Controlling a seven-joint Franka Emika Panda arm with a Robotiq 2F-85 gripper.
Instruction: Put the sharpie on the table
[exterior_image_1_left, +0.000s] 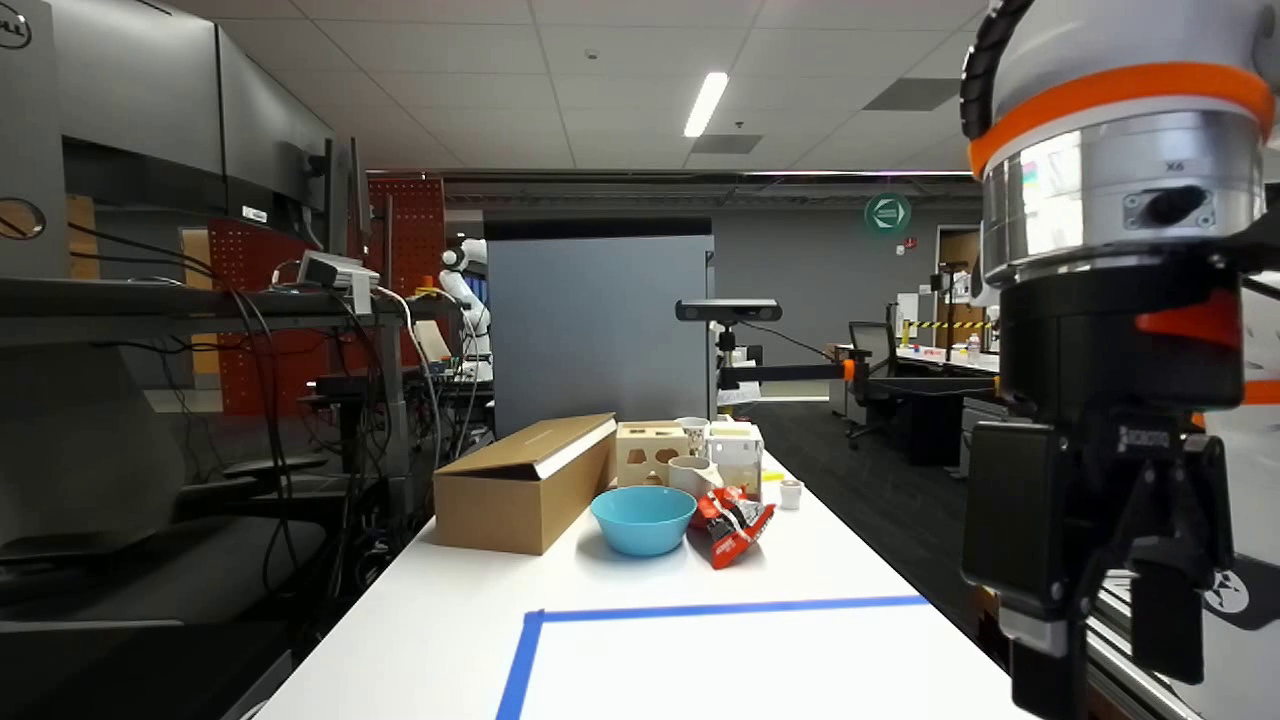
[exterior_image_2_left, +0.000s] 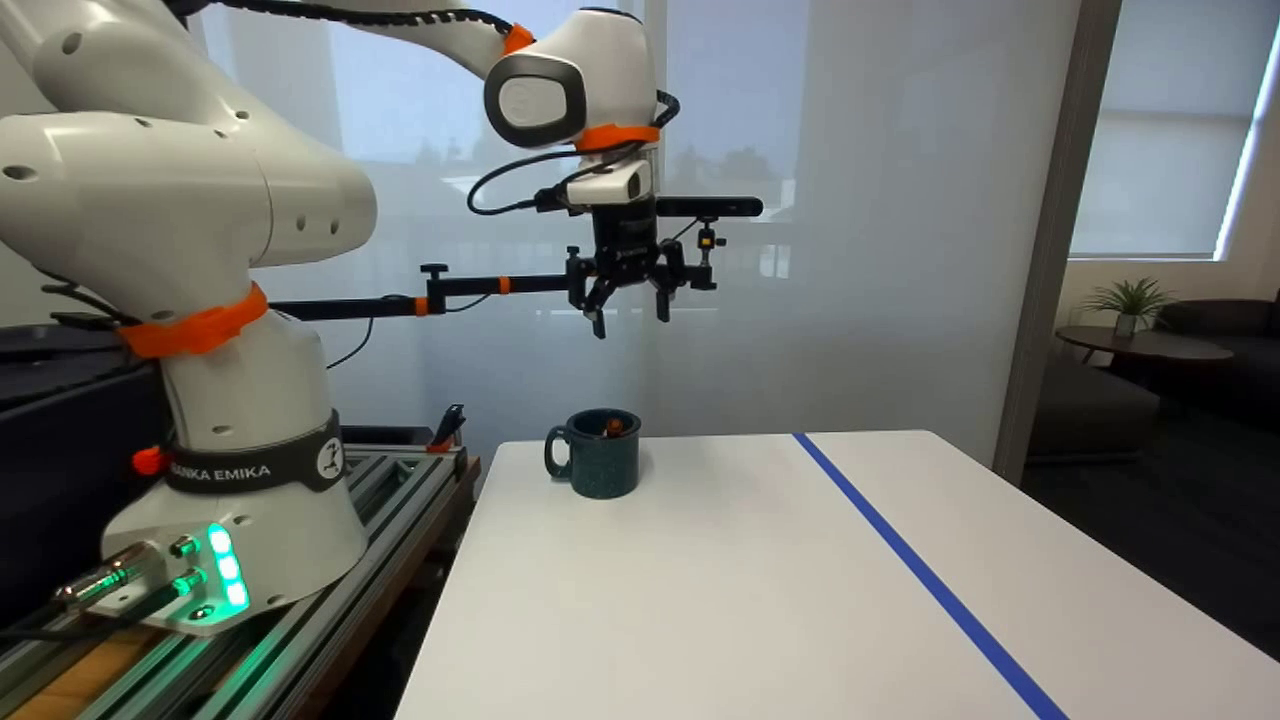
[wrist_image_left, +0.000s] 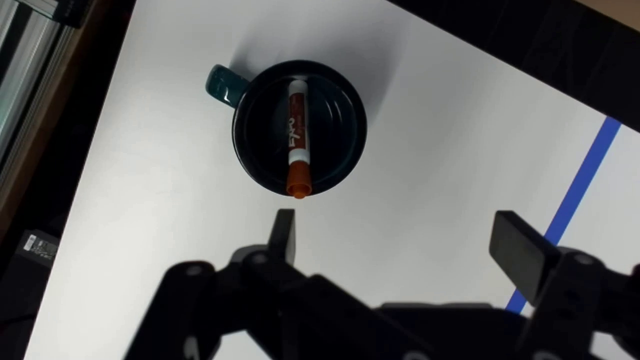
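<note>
The sharpie, a marker (wrist_image_left: 298, 122) with a brown-red label, white ends and an orange cap, leans inside a dark green mug (wrist_image_left: 340, 132), cap at the rim. In an exterior view the mug (exterior_image_2_left: 604, 465) stands upright on the white table (exterior_image_2_left: 740, 580), with only the orange end of the marker (exterior_image_2_left: 614, 428) showing. My gripper (wrist_image_left: 392, 225) is open and empty. It hangs well above the table near the mug, as an exterior view shows (exterior_image_2_left: 631, 318). In the wrist view the mug lies ahead of the left finger. The gripper (exterior_image_1_left: 1108, 665) also shows at an exterior view's right edge.
At the table's far end in an exterior view stand a cardboard box (exterior_image_1_left: 500, 510), a blue bowl (exterior_image_1_left: 643, 522), a red bag (exterior_image_1_left: 735, 525), cups (exterior_image_1_left: 692, 474) and small boxes (exterior_image_1_left: 650, 450). Blue tape (exterior_image_2_left: 920, 570) marks the table. A camera arm (exterior_image_2_left: 500, 287) stands behind the gripper.
</note>
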